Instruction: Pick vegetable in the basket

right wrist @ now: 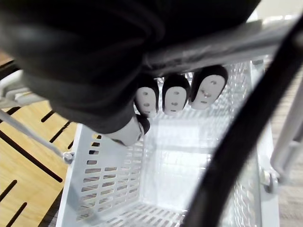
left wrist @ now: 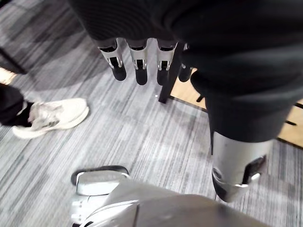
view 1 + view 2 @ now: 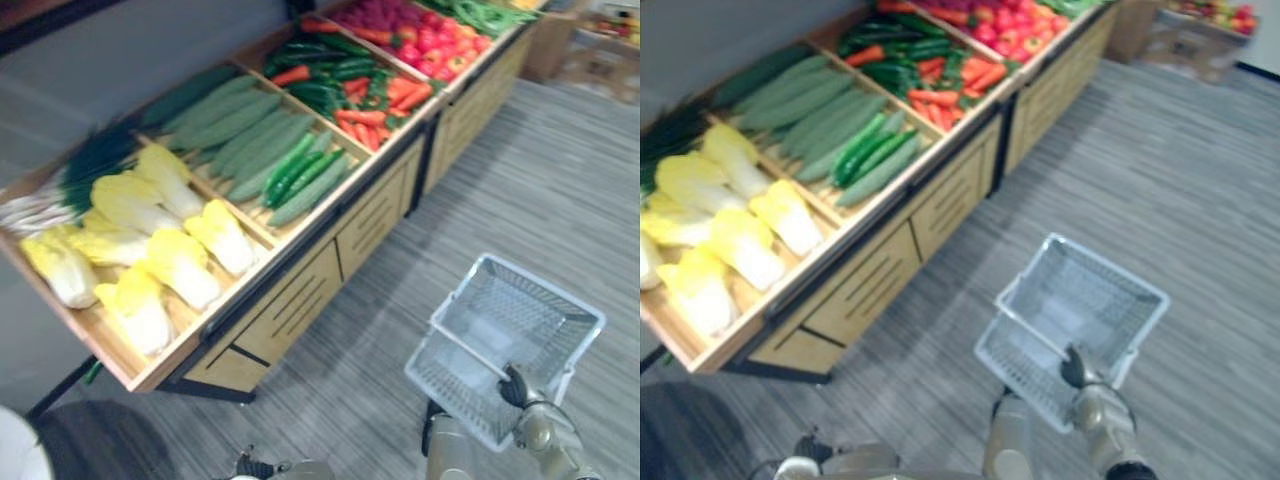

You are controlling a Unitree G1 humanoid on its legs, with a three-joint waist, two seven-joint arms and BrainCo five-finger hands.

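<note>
Vegetables lie sorted in the wooden compartments of a sloping stand (image 3: pixel 300 300). Pale yellow cabbages (image 3: pixel 180 265) sit at its near end, and long green cucumbers (image 3: pixel 300 170) fill the next bay along the front edge. Red and green peppers (image 3: pixel 375 105) lie further along.

The white mesh basket (image 3: pixel 450 375) is empty. It hangs over the floor out from the stand's front edge, and our right hand (image 3: pixel 1095 405) has its fingers (image 1: pixel 173 97) curled round the handle. Our left hand (image 2: pixel 138 64) hangs low over the floor with its fingers straight and apart, holding nothing. A person's shoe (image 2: pixel 49 116) shows nearby.

We judge that no vegetable has been picked yet, so the step in hand is reaching for one. To do it well, we should raise the left hand over the front edge and choose a piece lying on top, such as a cucumber nearest that edge. We should wrap the fingers round its middle so that it does not tip. The right hand should keep the basket level and close beside the stand, so the carry across is short.
</note>
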